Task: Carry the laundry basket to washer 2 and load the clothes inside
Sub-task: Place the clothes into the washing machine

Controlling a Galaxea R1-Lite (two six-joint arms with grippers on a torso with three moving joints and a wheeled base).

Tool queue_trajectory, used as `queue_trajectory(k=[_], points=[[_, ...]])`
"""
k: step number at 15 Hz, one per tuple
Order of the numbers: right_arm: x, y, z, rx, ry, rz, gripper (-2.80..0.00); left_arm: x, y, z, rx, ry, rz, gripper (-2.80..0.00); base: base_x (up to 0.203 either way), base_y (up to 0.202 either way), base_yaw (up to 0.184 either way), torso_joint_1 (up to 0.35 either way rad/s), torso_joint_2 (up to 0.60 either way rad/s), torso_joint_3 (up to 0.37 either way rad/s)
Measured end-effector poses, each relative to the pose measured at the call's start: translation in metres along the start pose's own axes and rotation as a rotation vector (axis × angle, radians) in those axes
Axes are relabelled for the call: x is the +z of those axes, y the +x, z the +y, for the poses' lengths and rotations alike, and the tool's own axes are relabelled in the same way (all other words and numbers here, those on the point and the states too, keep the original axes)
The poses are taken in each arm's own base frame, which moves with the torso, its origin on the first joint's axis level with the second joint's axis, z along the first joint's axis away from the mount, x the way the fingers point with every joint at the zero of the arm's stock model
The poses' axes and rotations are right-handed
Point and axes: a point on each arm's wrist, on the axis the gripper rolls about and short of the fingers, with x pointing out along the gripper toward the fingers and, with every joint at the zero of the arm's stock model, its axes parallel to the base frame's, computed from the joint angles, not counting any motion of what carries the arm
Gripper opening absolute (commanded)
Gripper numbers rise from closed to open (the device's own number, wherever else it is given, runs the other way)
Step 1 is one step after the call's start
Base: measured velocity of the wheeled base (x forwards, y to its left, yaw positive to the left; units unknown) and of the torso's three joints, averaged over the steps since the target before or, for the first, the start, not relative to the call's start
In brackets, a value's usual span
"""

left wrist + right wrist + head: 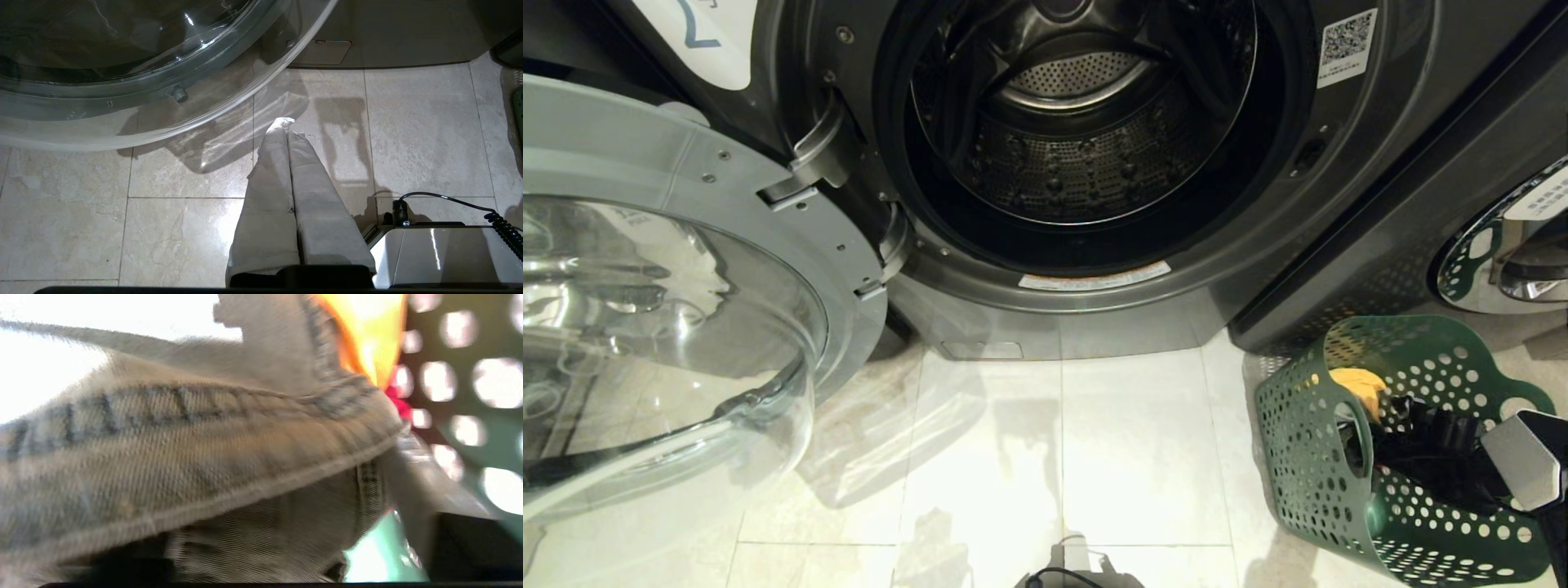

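Washer 2 (1258,245) fills the head view, its label's "2" (698,33) at the upper left, its round glass door (670,302) swung wide to the left and the drum (1086,139) open and dark. The laundry basket (1307,441) stands on the floor at the lower right. My right arm (1531,461) reaches down into it beside a yellow cloth (1357,382). In the right wrist view my right gripper (261,498) is open, grey-green denim trousers (196,449) draped across its gap, with yellow cloth (367,335), a red scrap (398,401) and the basket wall (470,416) behind. My left gripper (287,130) hangs shut over the tiles.
Another dark washer (1511,245) stands right behind the basket. The open door overhangs the floor on the left, near my left gripper. Pale floor tiles (1127,457) lie between door and basket. My base (441,253) with a coiled cable sits at the near edge.
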Motion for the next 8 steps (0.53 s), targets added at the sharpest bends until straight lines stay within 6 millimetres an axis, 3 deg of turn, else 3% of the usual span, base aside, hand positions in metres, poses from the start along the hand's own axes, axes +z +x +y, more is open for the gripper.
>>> queue_trajectory(k=[8], points=[[-0.004, 0.0085, 0.003, 0.01, 0.017, 0.064, -2.8, 0.0, 0.0, 0.0, 0.0, 0.0, 0.0, -2.8, 0.0, 0.0, 0.0, 0.0, 0.0, 0.0]])
